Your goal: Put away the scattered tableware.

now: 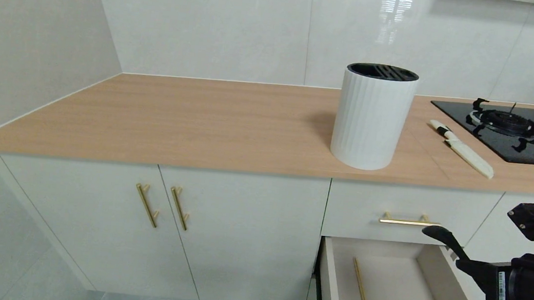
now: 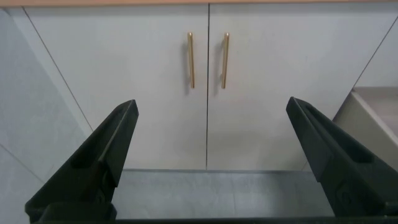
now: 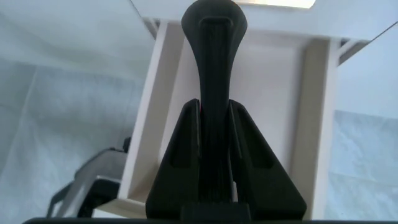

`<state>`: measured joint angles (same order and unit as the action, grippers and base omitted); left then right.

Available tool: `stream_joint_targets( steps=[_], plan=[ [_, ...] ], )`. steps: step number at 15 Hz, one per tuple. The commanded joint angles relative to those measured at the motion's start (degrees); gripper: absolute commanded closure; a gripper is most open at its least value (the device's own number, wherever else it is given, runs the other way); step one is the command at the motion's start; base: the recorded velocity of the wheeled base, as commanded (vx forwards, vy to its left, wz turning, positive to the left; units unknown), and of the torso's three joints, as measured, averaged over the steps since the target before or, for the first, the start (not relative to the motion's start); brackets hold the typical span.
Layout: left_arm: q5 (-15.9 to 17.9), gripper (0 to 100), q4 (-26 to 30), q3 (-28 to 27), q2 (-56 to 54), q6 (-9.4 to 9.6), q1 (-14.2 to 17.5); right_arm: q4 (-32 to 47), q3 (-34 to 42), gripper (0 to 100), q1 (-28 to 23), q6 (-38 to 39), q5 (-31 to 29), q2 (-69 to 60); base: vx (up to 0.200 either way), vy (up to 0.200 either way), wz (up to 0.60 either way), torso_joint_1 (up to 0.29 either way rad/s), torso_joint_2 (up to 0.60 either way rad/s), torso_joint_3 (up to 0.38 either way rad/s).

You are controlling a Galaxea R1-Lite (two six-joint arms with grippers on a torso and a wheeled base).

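Note:
A white knife (image 1: 460,149) lies flat on the wooden counter (image 1: 201,124), to the right of a white ribbed knife block (image 1: 373,118) with a black slotted top. Below the counter a drawer (image 1: 449,295) stands pulled out, and a thin chopstick with a green end (image 1: 363,296) lies inside along its left wall. My right gripper (image 1: 435,231) hovers over the drawer's right wall, below the upper drawer's gold handle (image 1: 404,221). Its fingers are shut on a long black object; the right wrist view has the gripper (image 3: 214,18) above the drawer (image 3: 158,106). My left gripper (image 2: 211,106) is open and faces the cabinet doors.
A black gas stove (image 1: 514,127) sits at the counter's right end. Two cabinet doors with gold handles (image 1: 146,204) (image 2: 191,60) close the space left of the drawer. Tiled walls bound the counter at the back and left. The counter left of the knife block is bare.

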<state>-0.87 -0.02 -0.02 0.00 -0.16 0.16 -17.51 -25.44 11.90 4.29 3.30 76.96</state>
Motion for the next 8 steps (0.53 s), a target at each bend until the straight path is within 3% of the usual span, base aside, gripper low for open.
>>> stream_joint_targets(
  steps=[1,5,8],
  plan=[
    [-0.01,0,0.02,0.02,0.00,-0.02,0.02,0.02,0.66,100,1.11,0.02,-0.05,1.79,0.000,0.000,0.00,-0.178,0.49,0.295],
    [-0.01,0,0.02,0.02,0.00,-0.02,0.02,-0.34,1.36,100,1.11,-2.09,-0.23,9.09,0.000,0.000,0.00,-0.176,0.47,0.303],
    [-0.01,0,0.02,0.02,0.00,-0.02,0.02,-4.99,2.33,100,0.93,-1.92,-0.23,14.36,0.000,0.000,0.00,-0.150,0.47,0.312]
  ],
)
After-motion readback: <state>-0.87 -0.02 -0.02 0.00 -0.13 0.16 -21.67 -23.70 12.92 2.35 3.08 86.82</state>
